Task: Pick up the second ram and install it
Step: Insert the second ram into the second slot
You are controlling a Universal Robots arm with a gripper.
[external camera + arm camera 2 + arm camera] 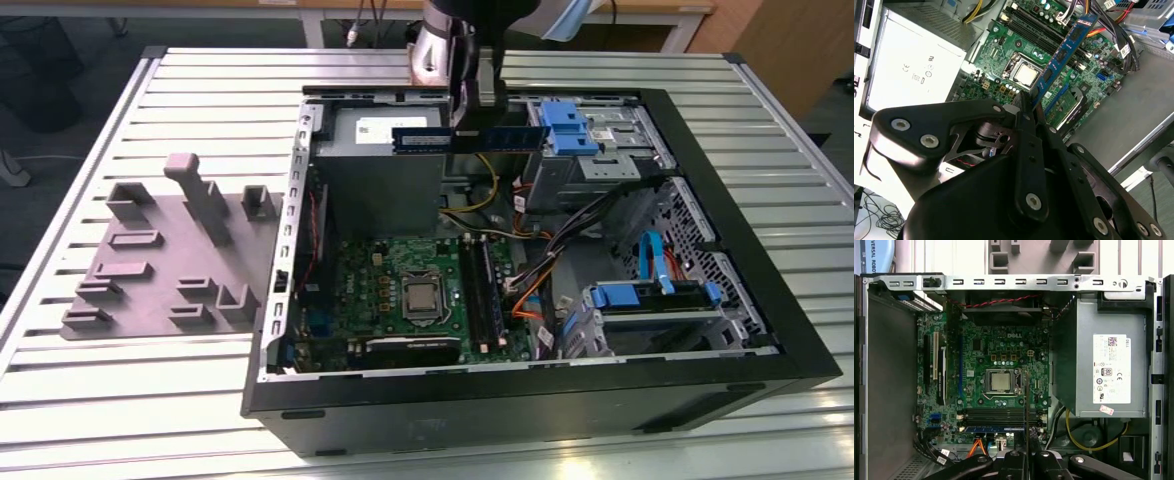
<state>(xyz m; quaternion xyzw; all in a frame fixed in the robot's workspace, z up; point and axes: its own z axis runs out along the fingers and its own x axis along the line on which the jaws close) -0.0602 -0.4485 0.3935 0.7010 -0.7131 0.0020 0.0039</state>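
Gripper (1029, 106) first: clamps shut on the second ram (1066, 55), black fingers (1046, 132) pressed against its flat faces, with the blue-green stick jutting out past the fingertips. Holds that stick level in the exterior view (514, 137), hanging under the gripper (470, 112) above the open computer case (534, 400) and clear of everything inside it. Shows edge-on in the first wrist view as a thin dark line (1026, 405) rising from the gripper (1026, 459). Looks down from there onto the green motherboard (989, 360), with the black memory slots (996, 415) nearest the fingers and a blue strip (991, 429) lying along the slot farthest from the processor socket (1000, 381). Passes next to the grey power supply (1099, 370) beside the board, then to the blue drive brackets (574, 130) at the case's side on the exterior view's right. Ends outside the case, on the exterior view's left, at the grey holder tray (160, 260) with raised blocks, resting flat on the slatted table (120, 410).
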